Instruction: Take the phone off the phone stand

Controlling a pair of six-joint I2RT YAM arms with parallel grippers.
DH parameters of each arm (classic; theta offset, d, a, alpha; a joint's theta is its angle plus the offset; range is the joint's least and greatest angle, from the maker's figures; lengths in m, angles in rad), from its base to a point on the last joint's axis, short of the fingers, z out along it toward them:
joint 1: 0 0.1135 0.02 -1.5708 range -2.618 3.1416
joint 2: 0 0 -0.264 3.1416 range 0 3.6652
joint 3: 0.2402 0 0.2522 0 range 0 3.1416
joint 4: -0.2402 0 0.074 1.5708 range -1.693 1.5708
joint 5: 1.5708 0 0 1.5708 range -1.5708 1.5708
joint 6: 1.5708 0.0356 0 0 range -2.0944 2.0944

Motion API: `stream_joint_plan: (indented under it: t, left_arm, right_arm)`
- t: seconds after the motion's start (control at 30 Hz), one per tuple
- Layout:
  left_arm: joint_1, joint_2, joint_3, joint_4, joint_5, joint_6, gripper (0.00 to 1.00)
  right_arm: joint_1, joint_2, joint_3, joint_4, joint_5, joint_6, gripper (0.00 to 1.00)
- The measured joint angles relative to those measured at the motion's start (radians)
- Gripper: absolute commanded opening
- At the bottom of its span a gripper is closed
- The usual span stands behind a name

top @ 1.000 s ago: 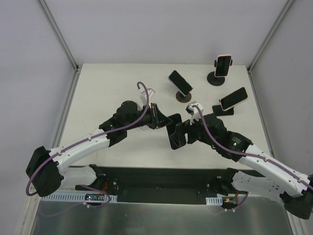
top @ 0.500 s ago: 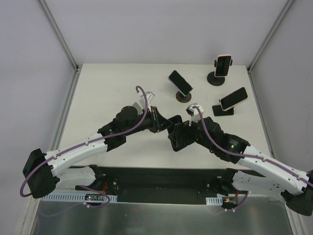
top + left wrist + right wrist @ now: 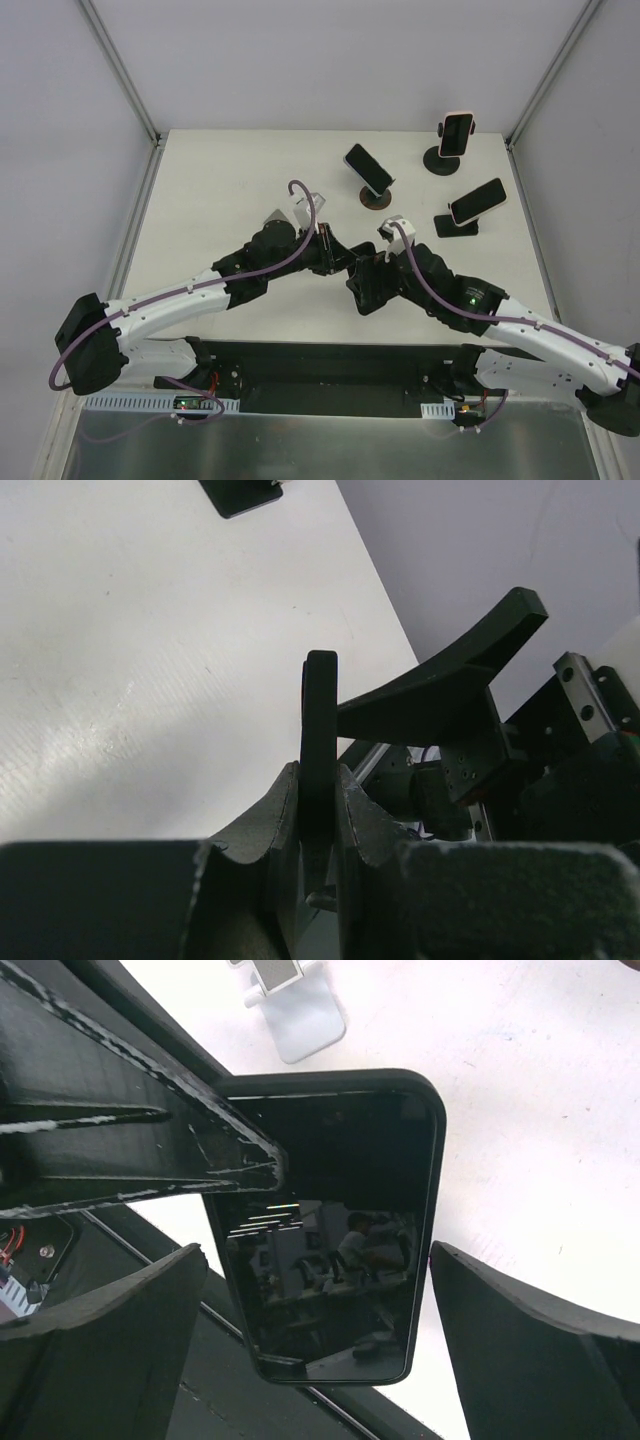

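A black phone (image 3: 335, 1260) hangs in the air between my two arms, high over the table's near middle (image 3: 358, 283). My left gripper (image 3: 319, 772) is shut on the phone's thin edge, which shows edge-on in the left wrist view (image 3: 319, 710). In the top view the left gripper (image 3: 337, 257) reaches in from the left. My right gripper (image 3: 318, 1250) is open, with one finger on each side of the phone's lower half, close to its long edges. The right fingers (image 3: 530, 1340) show a small gap to the phone.
Three other phones sit on stands at the back right: a black one (image 3: 368, 170), a pink-cased one on a round base (image 3: 456, 134), and one on a black stand (image 3: 477, 200). A white stand-like piece (image 3: 296, 1005) lies on the table beyond the held phone.
The left wrist has shifted slightly toward the right one and toward the near edge. The phone stays held between them, and the right fingers are still open around it.
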Motion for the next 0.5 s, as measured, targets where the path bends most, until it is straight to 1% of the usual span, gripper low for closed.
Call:
stream_joint_plan:
  t: [0.07,0.2,0.3,0.33,0.37,0.4,0.5]
  left_arm:
    - [-0.005,0.019,0.004,-0.003,-0.006,-0.005,0.0]
    - [-0.005,0.029,0.006,-0.003,-0.014,-0.013,0.0]
    - [-0.005,0.029,0.007,0.0,-0.018,-0.019,0.0]
    - [-0.005,0.029,0.007,0.003,-0.018,-0.021,0.0]
    - [-0.005,0.029,0.007,0.006,-0.018,-0.024,0.0]
    - [-0.005,0.029,0.007,0.014,-0.018,-0.029,0.0]
    - [-0.005,0.029,0.007,0.036,-0.017,-0.036,0.0]
  right_arm:
    - [0.001,0.002,0.0,-0.007,0.006,-0.002,0.89]
    - [0.002,0.002,0.0,-0.018,0.015,-0.007,0.88]
    - [0.002,0.004,-0.003,-0.019,0.018,-0.008,0.95]
    - [0.002,0.004,-0.007,-0.019,0.018,-0.007,0.99]
    - [0.002,0.004,-0.011,-0.02,0.018,-0.006,1.0]
    - [0.002,0.004,-0.018,-0.019,0.018,-0.006,0.97]
    - [0.002,0.003,-0.037,-0.023,0.018,-0.003,0.97]
